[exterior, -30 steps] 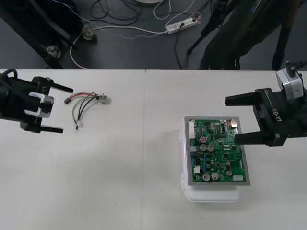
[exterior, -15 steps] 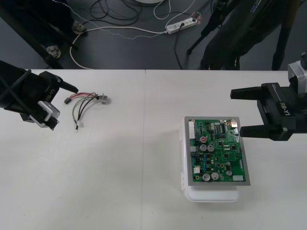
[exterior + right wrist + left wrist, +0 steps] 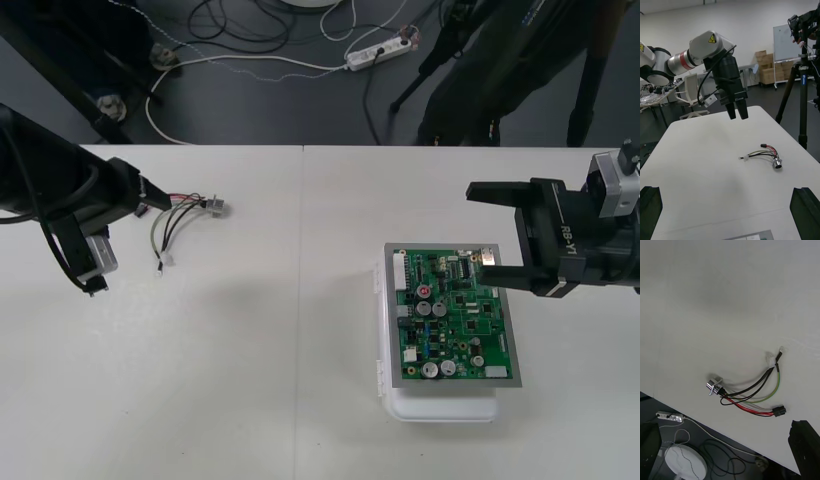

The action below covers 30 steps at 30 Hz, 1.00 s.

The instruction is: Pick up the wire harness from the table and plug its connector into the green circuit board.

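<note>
Swinging inward, the left claw (image 3: 737, 113) is hanging wide open and empty near the thin red, black and green wire harness (image 3: 180, 215) lying on the pale worktop (image 3: 300, 380), nearing pickup; the open, empty right claw (image 3: 478, 230) is idling beside the green circuit board (image 3: 455, 320).

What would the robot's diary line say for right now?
left end effector: open, hovering near harness | right end effector: open, by green circuit board | harness: lying on table, not plugged

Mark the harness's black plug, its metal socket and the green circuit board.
black plug (image 3: 779, 412), left wrist view, its body.
metal socket (image 3: 714, 386), left wrist view, its round barrel.
green circuit board (image 3: 455, 318), front view, its middle.
</note>
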Available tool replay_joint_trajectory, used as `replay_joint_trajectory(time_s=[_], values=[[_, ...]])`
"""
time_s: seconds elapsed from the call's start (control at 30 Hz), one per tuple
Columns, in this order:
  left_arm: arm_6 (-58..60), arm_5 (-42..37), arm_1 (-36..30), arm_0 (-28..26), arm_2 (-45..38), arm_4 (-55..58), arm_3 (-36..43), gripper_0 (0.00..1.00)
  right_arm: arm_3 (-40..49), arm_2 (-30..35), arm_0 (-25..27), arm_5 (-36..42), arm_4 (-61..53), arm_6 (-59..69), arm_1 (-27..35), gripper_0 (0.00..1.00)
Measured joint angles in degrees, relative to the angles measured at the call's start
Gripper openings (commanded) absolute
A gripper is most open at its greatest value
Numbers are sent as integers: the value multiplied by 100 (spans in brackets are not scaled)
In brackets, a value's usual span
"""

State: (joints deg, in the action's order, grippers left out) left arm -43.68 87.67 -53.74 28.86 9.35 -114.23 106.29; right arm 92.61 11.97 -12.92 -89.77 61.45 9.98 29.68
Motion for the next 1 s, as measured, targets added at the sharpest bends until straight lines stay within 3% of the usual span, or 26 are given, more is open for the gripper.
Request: replay_joint_trajectory(time_s=[0.37, 0.77, 1.0], values=[[-2821, -49, -11, 249, 388, -695, 0, 100, -6, -1, 0, 0, -4, -583, -199, 100], [-3177, -514, -18, 748, 1702, -1616, -19, 100, -218, -87, 0, 0, -39, -733, -181, 100], [-4235, -841, -22, 1076, 2331, -1894, -260, 100, -227, -237, 0, 0, -44, -764, -121, 100]])
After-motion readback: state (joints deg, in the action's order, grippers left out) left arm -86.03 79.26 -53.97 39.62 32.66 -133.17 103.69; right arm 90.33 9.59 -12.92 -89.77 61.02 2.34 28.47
